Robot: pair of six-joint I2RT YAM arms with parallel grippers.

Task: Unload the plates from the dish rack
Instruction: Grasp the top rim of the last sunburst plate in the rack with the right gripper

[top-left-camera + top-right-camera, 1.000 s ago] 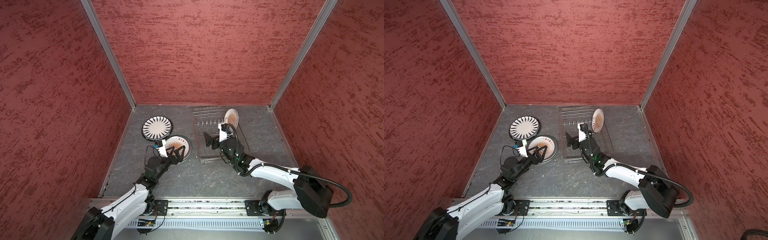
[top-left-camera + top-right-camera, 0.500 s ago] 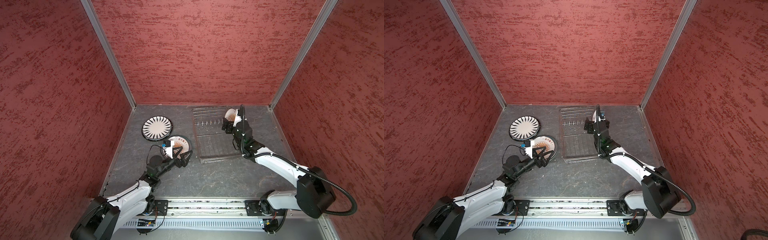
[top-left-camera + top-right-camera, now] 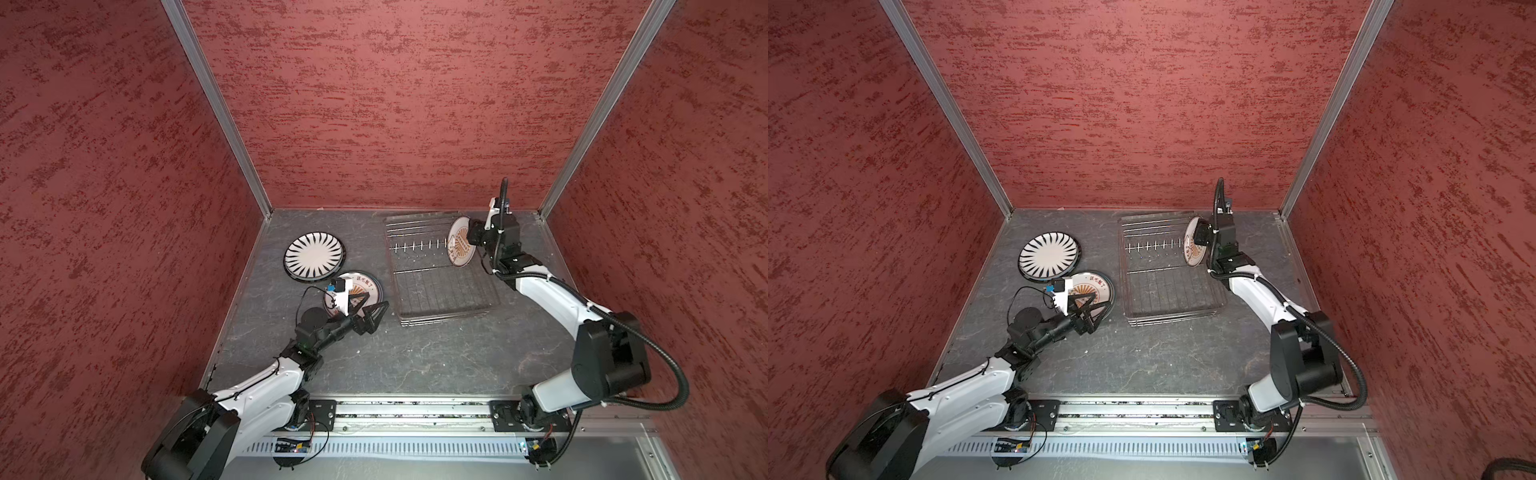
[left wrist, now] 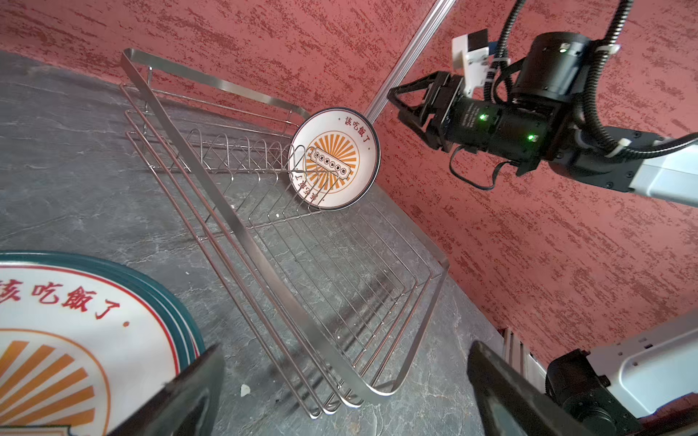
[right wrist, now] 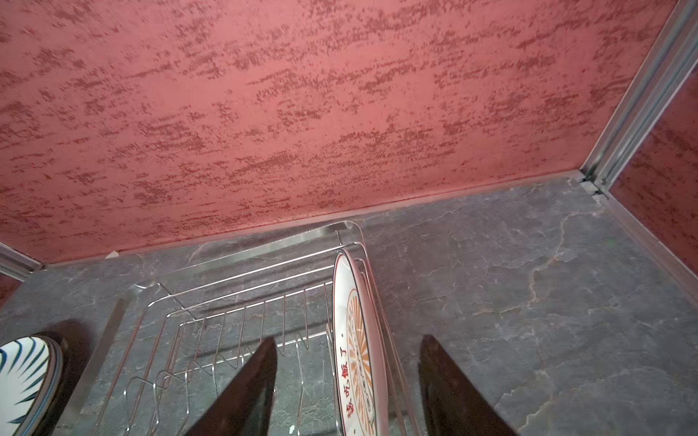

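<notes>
Black-striped round white plate (image 3: pixel 314 254) and a teal-rimmed sunburst plate (image 3: pixel 365 282) lie flat just beyond the left gripper (image 3: pixel 377 300), wide open and empty. In the silver wire dish rack (image 3: pixel 440 321), one orange-sunburst ceramic plate (image 3: pixel 458 249) stands on edge in front of and below the half-parted fingers of the right gripper (image 5: pixel 347 339), untouched: stiff, glazed, likely slippery and breakable; pinch its upper rim.

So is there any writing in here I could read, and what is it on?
"該吃飯了", in red, along the rim of the sunburst plate standing in the dish rack.
"該吃飯了", in red, on the matching plate lying on the table.
More red characters on the standing plate's opposite edge: too small to read.
The striped plate bears no writing.
</notes>
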